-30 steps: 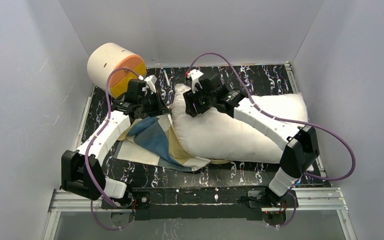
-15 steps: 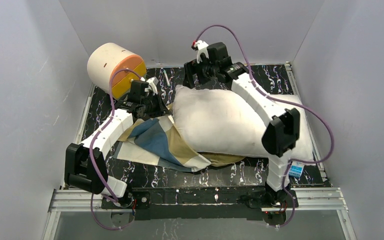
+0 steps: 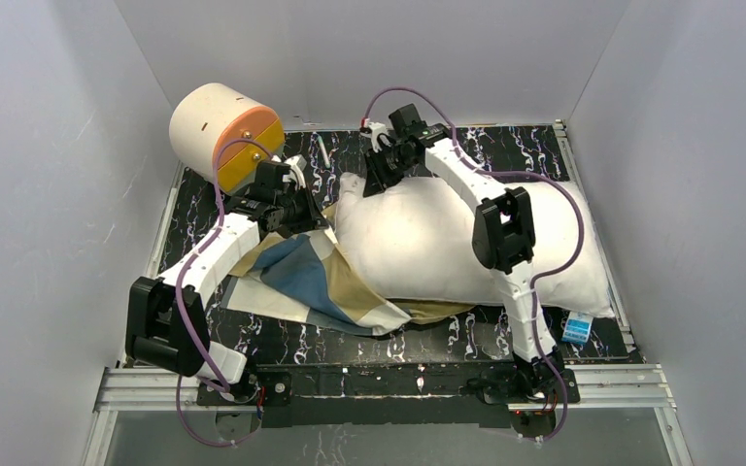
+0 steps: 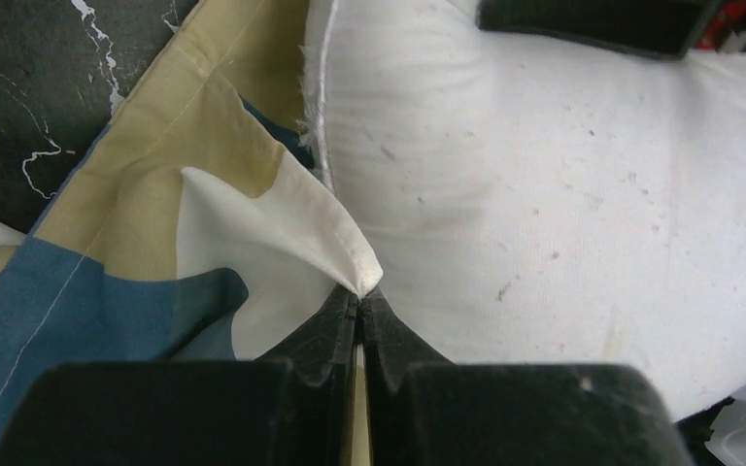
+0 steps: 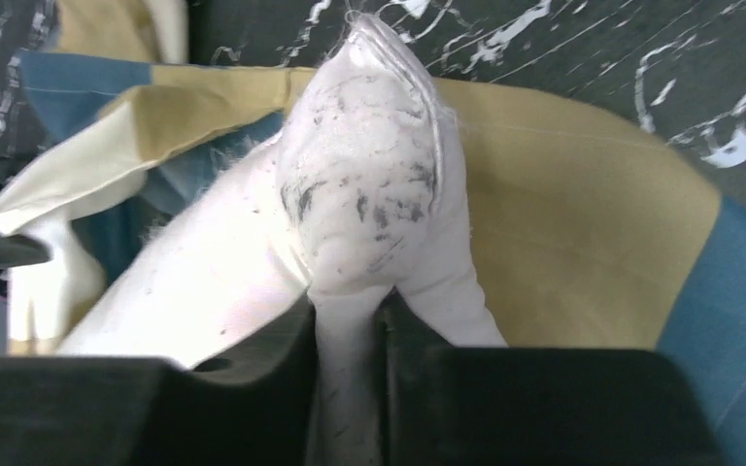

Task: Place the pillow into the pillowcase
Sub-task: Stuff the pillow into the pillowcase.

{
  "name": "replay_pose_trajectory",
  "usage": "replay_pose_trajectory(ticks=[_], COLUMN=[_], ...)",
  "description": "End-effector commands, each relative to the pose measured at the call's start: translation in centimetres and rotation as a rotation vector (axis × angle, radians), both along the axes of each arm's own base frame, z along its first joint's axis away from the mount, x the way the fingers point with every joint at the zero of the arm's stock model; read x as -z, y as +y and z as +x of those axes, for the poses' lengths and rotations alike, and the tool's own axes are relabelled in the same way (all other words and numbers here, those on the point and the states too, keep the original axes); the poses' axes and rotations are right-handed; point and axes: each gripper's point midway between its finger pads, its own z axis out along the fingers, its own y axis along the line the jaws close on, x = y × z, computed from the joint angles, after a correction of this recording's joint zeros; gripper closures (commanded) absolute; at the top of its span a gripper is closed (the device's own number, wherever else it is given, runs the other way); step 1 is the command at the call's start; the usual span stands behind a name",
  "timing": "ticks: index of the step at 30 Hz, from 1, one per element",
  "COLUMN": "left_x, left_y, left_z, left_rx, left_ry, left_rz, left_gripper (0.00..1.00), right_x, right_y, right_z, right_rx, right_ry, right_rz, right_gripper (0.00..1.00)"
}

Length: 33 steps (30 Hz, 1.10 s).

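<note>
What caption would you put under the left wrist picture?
Left gripper pinches the pillowcase edge right beside the white pillow.

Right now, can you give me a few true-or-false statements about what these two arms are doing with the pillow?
1. The left tool pinches a fold of the pillowcase. True.
2. The right tool is empty. False: it grips a corner of the pillow.
3. The pillow is fully inside the pillowcase. False: most of it lies uncovered, outside the cover.
4. A cream-and-orange cylinder sits at the table's far left corner. True.
</note>
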Motion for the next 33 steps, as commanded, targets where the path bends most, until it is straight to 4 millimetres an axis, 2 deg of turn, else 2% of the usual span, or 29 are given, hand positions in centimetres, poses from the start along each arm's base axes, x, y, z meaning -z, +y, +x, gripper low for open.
replay_pose_trajectory(ticks=[1,2,3,6,8,10,13,15,18,22,31,33], left_x=[-2.1,-2.5,-2.7,-1.7,-0.3,0.5,0.3,-0.4,-1.3,-1.1,2.7,3.5], left_y=[0.2,0.2,0.5,1.5,2.3,2.8,3.7,4.1,4.5,2.6,-0.1,-0.7], left_z=[1.4,1.7,1.9,0.6,-1.3,-3.4,-5.4,-5.8,-5.1,-4.9,-7.6,-8.0], left_rx=[-0.029,-0.031,-0.043,-0.075,-0.077,-0.06,-0.052,-0.044,-0.046,-0.014,-0.045,-0.066], left_ry=[-0.02,-0.022,-0.019,0.054,0.132,0.184,0.194,0.178,0.144,0.191,0.328,0.337], left_rz=[0.006,0.011,0.022,0.07,0.106,0.121,0.147,0.166,0.191,0.112,-0.066,-0.096], left_gripper=[1.0,1.0,1.0,1.0,1.0,0.86,0.61,0.54,0.48,0.44,0.38,0.34], right_x=[-3.2,-3.9,-4.2,-5.1,-4.3,-4.1,-4.2,-4.5,-4.9,-4.6,-4.5,-4.4], right_y=[-0.9,-1.5,-1.9,-2.9,-4.2,-4.8,-5.1,-5.1,-4.8,-5.1,-4.7,-4.6], right_z=[-6.5,-7.3,-8.1,-10.0,-11.0,-11.7,-12.4,-12.7,-13.4,-14.1,-14.4,-14.4], right_rx=[-0.124,-0.126,-0.13,-0.126,-0.104,-0.087,-0.066,-0.052,-0.048,-0.033,-0.014,-0.014], right_ry=[0.073,0.056,0.058,0.032,0.001,-0.017,-0.035,-0.045,-0.066,-0.082,-0.08,-0.081], right_rz=[0.017,0.012,0.011,-0.017,-0.092,-0.098,-0.089,-0.087,-0.066,-0.078,-0.063,-0.068], right_gripper=[0.85,0.94,0.99,0.99,0.99,0.99,0.99,0.99,0.99,0.99,0.99,0.99])
